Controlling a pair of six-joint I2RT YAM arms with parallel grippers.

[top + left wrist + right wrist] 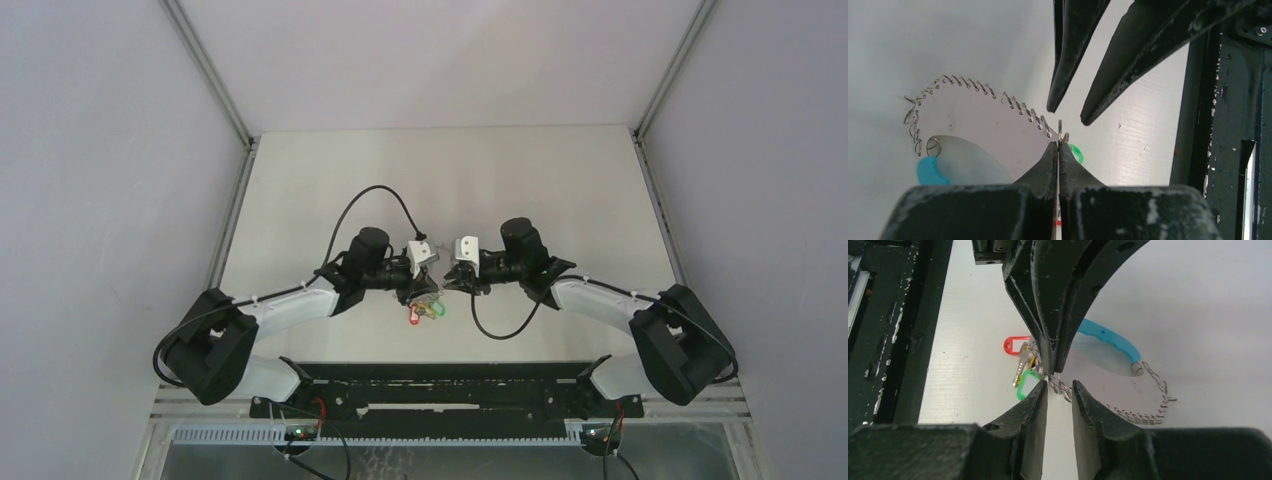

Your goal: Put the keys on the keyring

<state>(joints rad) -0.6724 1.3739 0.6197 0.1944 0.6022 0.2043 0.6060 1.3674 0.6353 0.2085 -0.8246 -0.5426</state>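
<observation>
Left claw (1058, 146): clamped tight on the thin keyring (1009, 101), whose loop spreads out to one side of it.
Right claw (1059, 390): narrowly parted, empty, tips just beside that pinch point.
Blue-headed key: visible in both wrist views.
Risks: the claws may knock together, being this close. The wire may slip if tugged.
Room: open table (1198, 315) beyond both claws. Dark rail (893, 315) on their base side.

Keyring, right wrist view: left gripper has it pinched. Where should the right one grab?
The bare chain run of the keyring right beside the left gripper pinch, on the side away from the green tag. Come head-on, opposite the left gripper: the open right gripper lines up around that thin run, so closing there should probably catch it.
</observation>
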